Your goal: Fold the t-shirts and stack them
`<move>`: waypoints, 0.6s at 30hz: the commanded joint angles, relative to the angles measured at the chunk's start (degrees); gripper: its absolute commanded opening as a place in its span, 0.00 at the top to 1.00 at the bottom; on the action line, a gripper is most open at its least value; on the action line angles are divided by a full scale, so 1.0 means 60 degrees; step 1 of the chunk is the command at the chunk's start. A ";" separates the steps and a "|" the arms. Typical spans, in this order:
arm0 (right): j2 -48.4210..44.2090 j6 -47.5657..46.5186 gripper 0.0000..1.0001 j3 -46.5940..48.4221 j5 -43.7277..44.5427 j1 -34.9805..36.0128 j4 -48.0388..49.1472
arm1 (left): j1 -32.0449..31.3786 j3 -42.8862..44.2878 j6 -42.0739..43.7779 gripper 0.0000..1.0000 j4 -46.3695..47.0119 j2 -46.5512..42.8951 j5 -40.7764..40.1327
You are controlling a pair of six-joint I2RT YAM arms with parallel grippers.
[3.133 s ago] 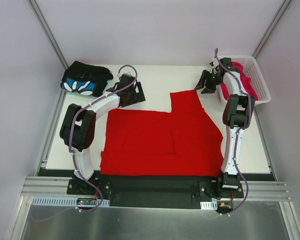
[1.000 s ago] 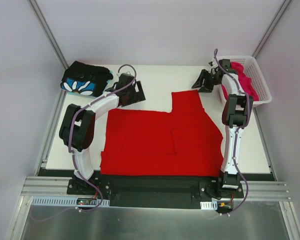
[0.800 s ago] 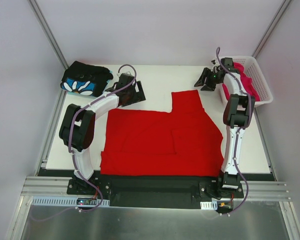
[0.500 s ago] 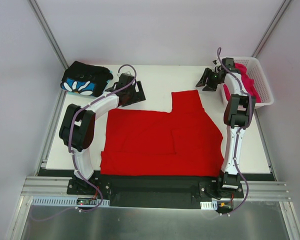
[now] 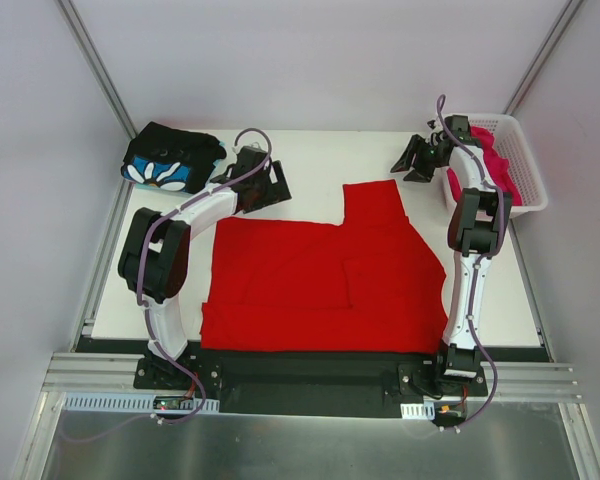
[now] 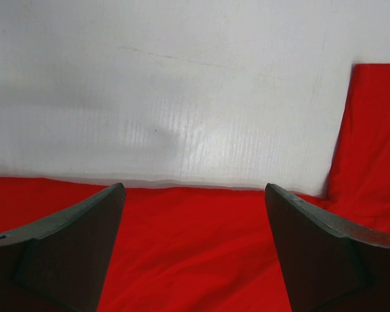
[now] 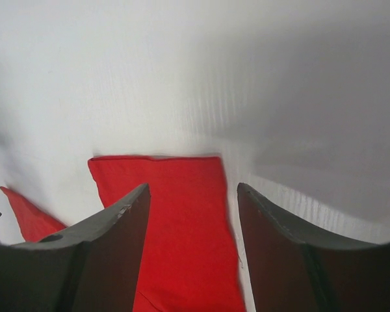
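A bright red t-shirt (image 5: 320, 280) lies spread flat on the white table, one sleeve (image 5: 372, 205) reaching toward the far side. A folded black t-shirt with a blue-and-white flower print (image 5: 170, 160) sits at the far left. A magenta-pink t-shirt (image 5: 488, 160) is bunched in the basket. My left gripper (image 5: 268, 190) stands open over the red shirt's far left edge (image 6: 195, 247), holding nothing. My right gripper (image 5: 412, 163) hovers open above the table just beyond the sleeve end (image 7: 182, 214), also with nothing in it.
A white lattice basket (image 5: 528, 175) stands at the far right, close beside my right arm. Bare white table (image 5: 320, 155) shows between the two grippers. Grey walls and metal frame posts enclose the table on three sides.
My right gripper has drifted slightly toward the far side, staying open. The left arm and the red shirt have not moved.
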 commanded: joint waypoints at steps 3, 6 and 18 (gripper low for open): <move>0.0125 0.0642 0.41 0.0033 -0.0220 0.0031 -0.0370 | 0.0081 -0.0120 -0.0245 0.11 0.0369 -0.0342 0.0259; 0.0154 0.0906 0.41 -0.0261 -0.0264 0.0045 -0.0180 | 0.0081 -0.0222 -0.0304 0.11 0.0427 -0.0401 0.0276; 0.0096 0.0877 0.45 -0.0686 -0.0263 0.0089 -0.0311 | 0.0095 -0.0736 -0.0450 0.11 0.0633 -0.0767 0.0247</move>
